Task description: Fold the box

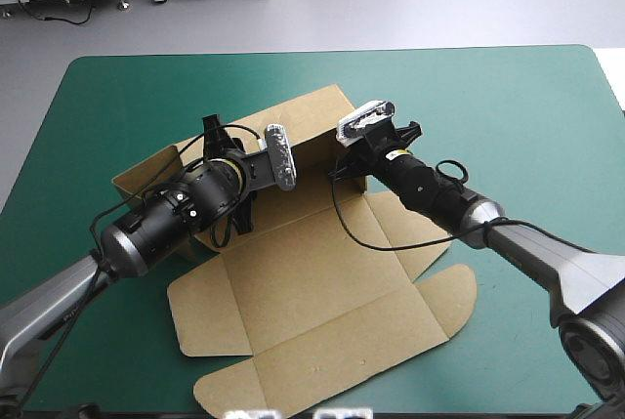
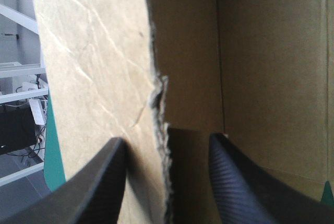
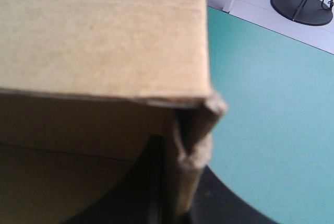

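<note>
The brown box (image 1: 322, 282) lies in the middle of the teal-green table, its lid and front flaps flat toward the near edge. Its far wall (image 1: 303, 121) is raised. My left gripper (image 1: 220, 141) is at the left end of that wall. In the left wrist view its black fingers (image 2: 112, 182) stand apart, astride a torn board edge (image 2: 159, 104). My right gripper (image 1: 340, 170) is at the wall's right corner. In the right wrist view it (image 3: 180, 182) pinches a folded corner of board (image 3: 201, 125) between nearly closed fingers.
A side flap (image 1: 146, 177) sticks out toward the table's left behind my left arm. A rounded tab (image 1: 454, 297) ends the flat board on the right. Bare teal-green cover (image 1: 508, 116) stretches to the right and far edges.
</note>
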Tool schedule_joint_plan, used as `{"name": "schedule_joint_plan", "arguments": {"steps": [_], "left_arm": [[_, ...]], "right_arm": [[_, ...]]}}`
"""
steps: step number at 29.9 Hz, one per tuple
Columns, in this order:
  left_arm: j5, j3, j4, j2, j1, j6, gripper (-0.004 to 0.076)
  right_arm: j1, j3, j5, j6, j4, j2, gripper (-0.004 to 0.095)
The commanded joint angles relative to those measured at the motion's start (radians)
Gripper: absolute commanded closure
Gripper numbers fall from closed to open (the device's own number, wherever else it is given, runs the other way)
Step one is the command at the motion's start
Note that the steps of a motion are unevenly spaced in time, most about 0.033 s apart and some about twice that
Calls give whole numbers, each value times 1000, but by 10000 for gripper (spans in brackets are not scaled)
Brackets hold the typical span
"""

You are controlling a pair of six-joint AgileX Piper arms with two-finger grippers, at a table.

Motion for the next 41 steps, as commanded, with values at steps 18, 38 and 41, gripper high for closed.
{"name": "schedule_joint_plan", "arguments": {"steps": [18,38,41], "left_arm": [[247,-38,52,-114,-308,-141,365],[380,-361,0,-145,-224,-204,723],[378,-423,-65,-145,-65,-196,723]], "right_arm": [[2,-31,-31,-26,47,-34,926],[-188,-132,288,75,89,-36,921],[-238,-154,380,205,-14,-38,909]]}}
